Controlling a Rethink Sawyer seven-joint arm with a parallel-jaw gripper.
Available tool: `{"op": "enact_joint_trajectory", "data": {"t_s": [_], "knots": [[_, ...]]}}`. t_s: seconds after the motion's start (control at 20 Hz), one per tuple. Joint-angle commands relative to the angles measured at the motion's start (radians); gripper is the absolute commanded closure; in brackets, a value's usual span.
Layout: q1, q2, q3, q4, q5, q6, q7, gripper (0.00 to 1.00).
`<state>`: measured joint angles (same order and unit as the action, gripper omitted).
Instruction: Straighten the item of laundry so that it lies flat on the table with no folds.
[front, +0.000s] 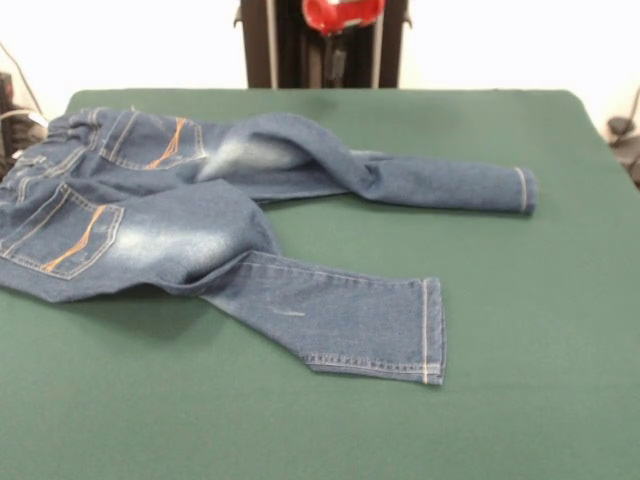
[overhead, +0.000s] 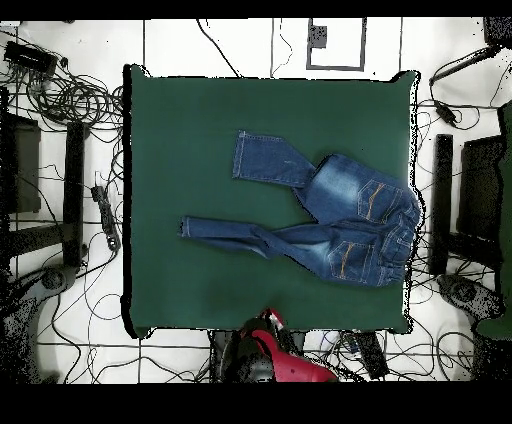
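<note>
The tabletop (front: 520, 400) is the largest item: a rectangular surface in dark green cloth with rounded corners. It extends away from my arm (overhead: 285, 365), which is drawn back at its edge. In the front view only a red part of the arm, with the dark gripper below it, shows at the top, above the far edge. In the overhead view the red and black arm sits at the bottom edge of the tabletop, clear of the cloth.

My gripper's fingers are not distinguishable in either view, so I cannot tell whether they are apart or together. I hold nothing that can be seen.

The jeans (front: 180, 230) lie on the tabletop, well apart from my arm and not in contact with it. In the overhead view they stretch across most of the tabletop's width, with the waistband (overhead: 408, 235) close to the right edge. They lie back side up: two back pockets with orange stitching are visible, one (front: 62, 232) nearer the front camera and one (front: 155, 140) farther.

The garment is not flat. The fabric is bunched and humped around the seat, where faded whitish patches show. The two legs splay apart. The longer-looking leg (front: 440, 185) runs out straight, with folds where it meets the seat. The other leg (front: 350, 325) bends off at an angle and ends at a stitched hem (front: 430, 330).
</note>
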<state>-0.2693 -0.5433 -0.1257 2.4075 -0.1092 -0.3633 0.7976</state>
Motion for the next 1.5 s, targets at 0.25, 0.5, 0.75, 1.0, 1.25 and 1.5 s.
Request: {"op": "enact_joint_trajectory", "data": {"t_s": [0.25, 0.5, 0.75, 1.0, 1.25, 1.5], "knots": [[0.087, 0.059, 0.134, -0.131, 0.161, 0.106, 0.334, 1.00], [0.110, 0.073, 0.149, -0.148, 0.201, 0.117, 0.329, 1.00], [0.147, 0.062, 0.140, -0.146, 0.247, 0.133, 0.327, 1.00], [0.159, 0.066, 0.152, -0.161, 0.261, 0.143, 0.314, 1.00], [0.180, 0.072, 0.155, -0.204, 0.270, 0.186, 0.281, 1.00], [0.196, 0.078, 0.151, -0.232, 0.265, 0.201, 0.267, 1.00]]}}
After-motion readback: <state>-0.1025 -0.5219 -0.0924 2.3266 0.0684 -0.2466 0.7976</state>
